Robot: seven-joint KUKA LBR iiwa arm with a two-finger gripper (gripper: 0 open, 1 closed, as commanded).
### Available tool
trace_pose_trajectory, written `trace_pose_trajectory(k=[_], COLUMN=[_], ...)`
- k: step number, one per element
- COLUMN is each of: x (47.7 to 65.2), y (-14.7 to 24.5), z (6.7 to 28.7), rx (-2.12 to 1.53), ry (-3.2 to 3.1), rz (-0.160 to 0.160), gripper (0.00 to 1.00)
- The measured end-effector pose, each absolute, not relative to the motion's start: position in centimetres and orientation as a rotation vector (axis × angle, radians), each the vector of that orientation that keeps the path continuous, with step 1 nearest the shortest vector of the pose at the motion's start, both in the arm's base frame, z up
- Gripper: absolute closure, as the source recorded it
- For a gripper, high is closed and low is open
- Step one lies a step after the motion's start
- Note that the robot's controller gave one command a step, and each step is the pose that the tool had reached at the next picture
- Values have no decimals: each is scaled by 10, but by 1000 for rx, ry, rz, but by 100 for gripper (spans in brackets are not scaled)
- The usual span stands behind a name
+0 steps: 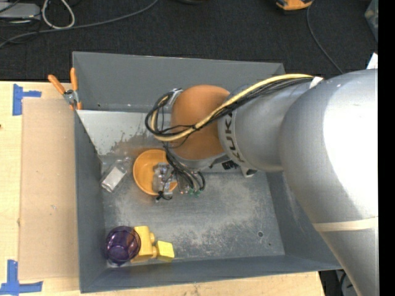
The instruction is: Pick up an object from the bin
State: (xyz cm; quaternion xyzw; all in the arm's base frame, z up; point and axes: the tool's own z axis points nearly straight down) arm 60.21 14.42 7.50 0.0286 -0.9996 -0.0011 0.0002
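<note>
Grey metal bin [185,82] is holding a few loose things, spread apart. Silver arm [308,140] is reaching in from the right, with its orange wrist cover [197,122] and looped cables [162,125] hanging over the bin's middle. Gripper [165,184] is sitting low at the right side of an orange bowl [145,171]. The bowl is resting mouth up on the bin floor, left of centre, near the foot of the sloped back wall. Gripper is overlapping the bowl's right rim and part of its inside; contact with the rim, cannot tell. Jaws open or closed: cannot tell, since wrist hardware and wiring are crowding them. The visible part of the bowl's inside is showing plain orange. Just left of the bowl, a small clear plastic piece [113,179] is lying on the floor. In the front left corner a purple translucent cup [122,244] is standing mouth up, touching a yellow block [147,238]. A smaller yellow block [165,250] is lying right against that one. All three are sitting well apart from the gripper.
</note>
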Motion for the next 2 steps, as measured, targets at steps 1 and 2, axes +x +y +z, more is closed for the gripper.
trace_pose_trajectory(k=[1, 2], x=[602, 599], y=[144, 144], z=[75, 112], rx=[88, 86], ry=[-3140, -3130], rz=[-4, -1], gripper=[100, 100])
